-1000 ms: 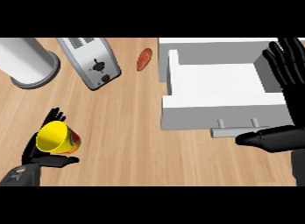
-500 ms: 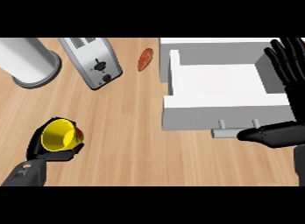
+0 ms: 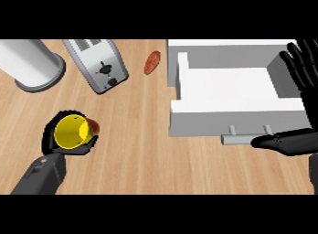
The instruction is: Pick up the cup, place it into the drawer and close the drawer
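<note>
Holding the cup [image 3: 72, 132] at the lower left of the view, the left hand [image 3: 54, 148] has its black fingers curled around the cup's wall. The cup is yellow inside, with a red part showing on its right side, and its mouth points up toward the camera. I cannot tell if the cup touches the counter [image 3: 141, 155] or is lifted a little above it.

The drawer [image 3: 232, 98] is white and stands open at the right side, well apart from the cup. Its inside shows a bare white floor, and its front panel carries a grey handle [image 3: 246, 137] that faces the lower edge of the view.

The right hand [image 3: 307, 91] is at the right edge, with straight, spread fingers lying over the right wall of the drawer. Its thumb [image 3: 286, 141] reaches to the left, just beside the right end of the handle; it holds nothing.

At the top left a white cylinder [image 3: 27, 61] stands, and beside it a silver toaster [image 3: 98, 64]. Between the toaster and the drawer a small reddish-orange object [image 3: 152, 62] lies on the counter.
</note>
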### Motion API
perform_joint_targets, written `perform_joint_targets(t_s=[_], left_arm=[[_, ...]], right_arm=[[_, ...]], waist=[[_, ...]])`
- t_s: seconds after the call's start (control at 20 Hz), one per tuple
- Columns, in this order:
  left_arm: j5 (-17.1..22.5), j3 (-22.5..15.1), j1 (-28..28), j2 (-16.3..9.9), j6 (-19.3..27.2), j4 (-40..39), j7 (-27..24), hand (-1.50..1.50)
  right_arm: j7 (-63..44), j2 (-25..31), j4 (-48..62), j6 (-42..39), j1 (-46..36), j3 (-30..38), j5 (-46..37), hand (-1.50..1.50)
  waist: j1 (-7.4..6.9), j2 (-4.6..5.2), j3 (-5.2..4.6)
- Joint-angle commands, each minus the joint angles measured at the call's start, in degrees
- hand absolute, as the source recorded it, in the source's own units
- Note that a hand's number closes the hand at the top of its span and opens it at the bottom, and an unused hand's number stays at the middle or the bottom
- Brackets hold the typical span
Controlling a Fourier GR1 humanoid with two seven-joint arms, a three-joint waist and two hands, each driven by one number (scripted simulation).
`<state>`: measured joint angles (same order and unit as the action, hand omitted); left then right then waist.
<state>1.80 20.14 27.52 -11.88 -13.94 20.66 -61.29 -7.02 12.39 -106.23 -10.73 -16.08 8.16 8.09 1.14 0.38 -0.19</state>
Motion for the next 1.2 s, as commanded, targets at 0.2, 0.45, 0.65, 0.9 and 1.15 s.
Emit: perform_joint_targets(t_s=[0.2, 0.45, 0.65, 0.9, 1.15], left_arm=[[0.6, -1.0, 7.4, 3.3, 0.6, 4.5, -0.9, 1.50], [1.2, -3.5, 12.6, 8.1, 5.7, 13.9, 8.3, 1.50], [0.3, -7.3, 15.2, 9.5, 5.9, 21.0, 17.5, 1.50], [2.6, -13.4, 22.7, 11.8, 13.5, 26.4, 27.7, 1.50], [5.9, -19.8, 30.7, 11.9, 23.2, 28.2, 37.9, 1.50]], right_arm=[[0.1, 0.1, 1.9, 0.4, -0.5, -0.2, -1.7, -1.50], [-0.7, 0.1, -1.5, -0.2, 2.9, 0.5, -0.3, -1.50], [-0.6, -2.3, -3.7, 2.0, 4.3, -2.0, -2.9, -1.50], [1.5, 1.4, 3.3, -0.8, -0.3, 2.1, -0.7, -1.50], [4.0, 0.3, 4.4, -0.6, 0.8, 1.0, -2.1, -1.50]], waist=[[-0.79, -0.26, 0.16], [-1.37, -0.88, 0.28], [-1.65, -0.97, 0.26], [-1.12, -0.72, 0.25], [-0.41, -0.50, 0.24]])
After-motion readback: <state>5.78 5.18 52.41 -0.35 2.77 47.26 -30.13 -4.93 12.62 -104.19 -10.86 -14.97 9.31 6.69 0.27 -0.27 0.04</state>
